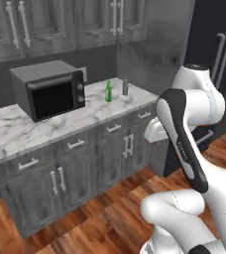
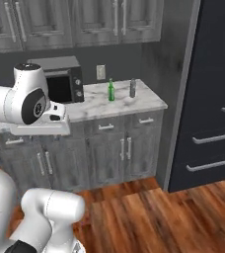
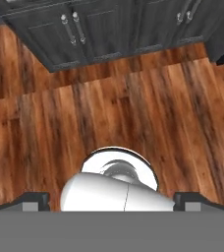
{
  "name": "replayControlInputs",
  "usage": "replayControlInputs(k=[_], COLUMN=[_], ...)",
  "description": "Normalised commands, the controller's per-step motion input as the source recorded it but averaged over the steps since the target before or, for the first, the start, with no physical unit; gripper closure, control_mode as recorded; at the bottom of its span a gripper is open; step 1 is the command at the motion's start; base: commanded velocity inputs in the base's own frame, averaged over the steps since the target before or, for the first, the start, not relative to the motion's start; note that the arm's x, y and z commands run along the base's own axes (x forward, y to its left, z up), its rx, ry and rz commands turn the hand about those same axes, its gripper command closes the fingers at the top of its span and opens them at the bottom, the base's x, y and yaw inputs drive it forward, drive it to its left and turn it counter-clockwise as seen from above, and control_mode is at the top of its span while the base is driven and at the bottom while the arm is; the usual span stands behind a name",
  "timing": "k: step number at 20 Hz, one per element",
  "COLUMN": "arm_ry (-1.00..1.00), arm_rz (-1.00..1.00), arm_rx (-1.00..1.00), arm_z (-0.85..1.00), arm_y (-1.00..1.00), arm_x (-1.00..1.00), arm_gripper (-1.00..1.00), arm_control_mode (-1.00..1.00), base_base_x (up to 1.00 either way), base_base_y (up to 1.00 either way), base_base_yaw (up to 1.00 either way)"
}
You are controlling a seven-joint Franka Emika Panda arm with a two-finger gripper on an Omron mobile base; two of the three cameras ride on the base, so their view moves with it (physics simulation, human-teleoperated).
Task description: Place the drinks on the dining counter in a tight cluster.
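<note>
The marble desk (image 1: 16,131) with its grey drawers and cabinet doors runs along the wall under the upper cabinets; this is the kitchen-side desk and, as far as I can judge, not the dining one, which would lie somewhere off to another side; a tall dark fridge (image 2: 213,89) stands just to its right. On the desk the microwave (image 1: 48,89) sits toward the left; toward the right end stand two of the drinks, the slim green bottle (image 1: 108,91) and the small grey bottle (image 1: 125,86), both upright, near each other but apart; the green one is the nearer to the microwave; a maroon bottle I cannot pick out.

The arm is folded up close over the base, well apart from the desk; the claw (image 3: 112,197) points down at the wooden floor (image 3: 133,113) with its two finger tips at the far corners of the hand view, so it is spread wide and carries nothing.

My reading is that the task stands at its very start, with the approach to the first bottle in hand; no drink has been lifted. The next move calls for reaching up and forward over the desk edge, perhaps with the base driven closer; then turning the claw level with one bottle's body, coming in from the front so the neighbour is not knocked, and pinching low enough that it does not tip.
</note>
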Motion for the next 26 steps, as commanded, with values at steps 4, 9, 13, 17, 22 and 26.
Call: replayControlInputs(k=[4,9,13,17,22,26], arm_ry=[0.0,0.0,0.0,0.0,0.0,0.0], arm_rz=[0.0,0.0,0.0,0.0,0.0,0.0], arm_rx=[0.0,0.0,0.0,0.0,0.0,0.0], arm_z=[0.0,0.0,0.0,0.0,0.0,0.0], arm_y=[0.0,0.0,0.0,0.0,0.0,0.0], arm_x=[0.0,0.0,0.0,0.0,0.0,0.0], arm_gripper=[-1.0,-1.0,-1.0,-1.0,-1.0,-1.0], arm_control_mode=[1.0,1.0,1.0,1.0,1.0,1.0], base_base_x=[1.0,1.0,1.0,0.64,0.29,0.49], base_base_y=[-0.35,-0.46,-0.13,0.0,-0.06,-0.52], base_base_yaw=[0.34,0.06,-0.05,-0.09,-0.03,0.02])
